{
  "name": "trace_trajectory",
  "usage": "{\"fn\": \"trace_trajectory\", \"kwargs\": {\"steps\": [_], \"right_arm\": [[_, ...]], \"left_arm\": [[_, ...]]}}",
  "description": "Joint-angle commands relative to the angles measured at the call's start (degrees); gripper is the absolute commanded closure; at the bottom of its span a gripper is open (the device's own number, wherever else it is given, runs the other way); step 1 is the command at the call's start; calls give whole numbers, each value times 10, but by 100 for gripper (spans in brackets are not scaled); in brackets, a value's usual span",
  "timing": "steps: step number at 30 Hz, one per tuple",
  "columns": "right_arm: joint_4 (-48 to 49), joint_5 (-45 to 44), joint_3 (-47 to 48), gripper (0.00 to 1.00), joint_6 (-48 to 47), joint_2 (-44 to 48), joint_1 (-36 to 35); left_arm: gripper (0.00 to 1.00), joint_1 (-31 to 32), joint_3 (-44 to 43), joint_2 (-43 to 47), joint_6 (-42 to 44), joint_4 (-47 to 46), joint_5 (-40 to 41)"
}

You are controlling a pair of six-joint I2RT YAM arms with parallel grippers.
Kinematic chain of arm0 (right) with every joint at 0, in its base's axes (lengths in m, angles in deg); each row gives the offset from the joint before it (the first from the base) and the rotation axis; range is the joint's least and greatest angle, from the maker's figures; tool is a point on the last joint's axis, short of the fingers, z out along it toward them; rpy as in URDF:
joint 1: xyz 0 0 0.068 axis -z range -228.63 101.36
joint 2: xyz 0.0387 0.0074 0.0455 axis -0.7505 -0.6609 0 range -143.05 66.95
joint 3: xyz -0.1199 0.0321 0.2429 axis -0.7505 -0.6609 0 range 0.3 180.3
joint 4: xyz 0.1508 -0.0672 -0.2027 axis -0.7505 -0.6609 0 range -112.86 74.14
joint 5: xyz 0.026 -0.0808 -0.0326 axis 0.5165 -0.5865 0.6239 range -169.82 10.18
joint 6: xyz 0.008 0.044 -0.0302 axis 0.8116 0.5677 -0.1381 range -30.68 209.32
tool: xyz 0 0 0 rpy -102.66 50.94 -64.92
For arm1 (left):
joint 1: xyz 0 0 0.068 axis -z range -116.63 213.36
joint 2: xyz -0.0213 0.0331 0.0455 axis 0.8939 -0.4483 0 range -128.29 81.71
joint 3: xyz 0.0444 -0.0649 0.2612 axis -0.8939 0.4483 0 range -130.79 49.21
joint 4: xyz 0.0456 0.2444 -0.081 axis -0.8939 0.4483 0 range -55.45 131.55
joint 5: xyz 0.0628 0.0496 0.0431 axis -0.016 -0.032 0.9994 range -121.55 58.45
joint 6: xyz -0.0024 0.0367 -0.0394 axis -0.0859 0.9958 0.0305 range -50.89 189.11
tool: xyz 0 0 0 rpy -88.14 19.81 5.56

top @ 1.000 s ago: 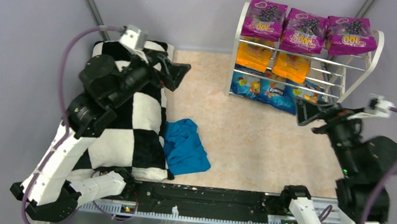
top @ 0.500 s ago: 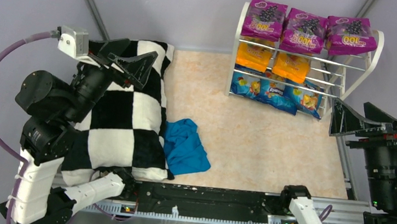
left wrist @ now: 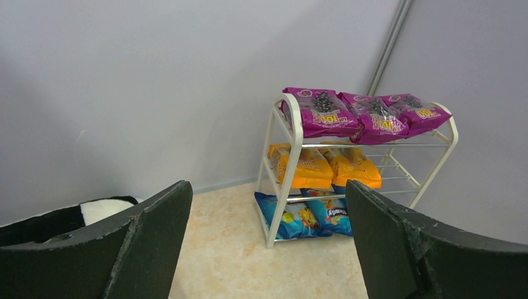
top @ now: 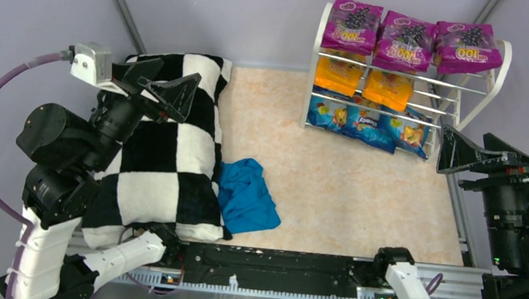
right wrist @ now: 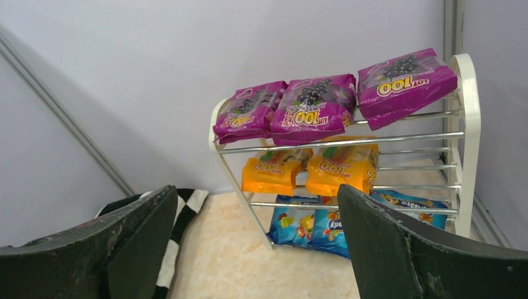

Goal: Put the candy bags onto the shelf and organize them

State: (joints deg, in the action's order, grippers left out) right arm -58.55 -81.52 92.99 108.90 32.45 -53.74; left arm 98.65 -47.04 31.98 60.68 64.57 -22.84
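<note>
The white shelf [top: 316, 59] stands at the back right and holds all the candy bags I see. Three purple bags [top: 406, 39] lie on the top tier, two orange bags [top: 339, 73] on the middle tier and three blue bags [top: 359, 120] on the bottom tier. The shelf also shows in the left wrist view [left wrist: 294, 134] and the right wrist view [right wrist: 468, 84]. My left gripper [top: 164, 83] is open and empty above the checkered pillow, far left of the shelf. My right gripper [top: 491, 155] is open and empty at the right edge, just in front of the shelf.
A black-and-white checkered pillow [top: 164, 176] lies along the left side. A teal-blue cloth [top: 246, 195] lies crumpled next to it on the beige mat [top: 345, 194]. Grey walls enclose the back and sides. A black rail [top: 272, 264] runs along the near edge.
Both arms have drawn back from the middle: the left gripper rose and swung left over the pillow, the right gripper pulled away from the shelf's lower tier to the right edge. Bags unchanged.
</note>
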Motion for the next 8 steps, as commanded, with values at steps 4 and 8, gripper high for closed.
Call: {"fn": "trace_trajectory", "kwargs": {"steps": [4,8], "right_arm": [[23,0,-3,1,-8,18,-2],[13,-4,-5,1,-6,22,-2]], "left_arm": [[1,-2,2,-1,10,-12,7],[1,-2,2,-1,11,-5,9]]}}
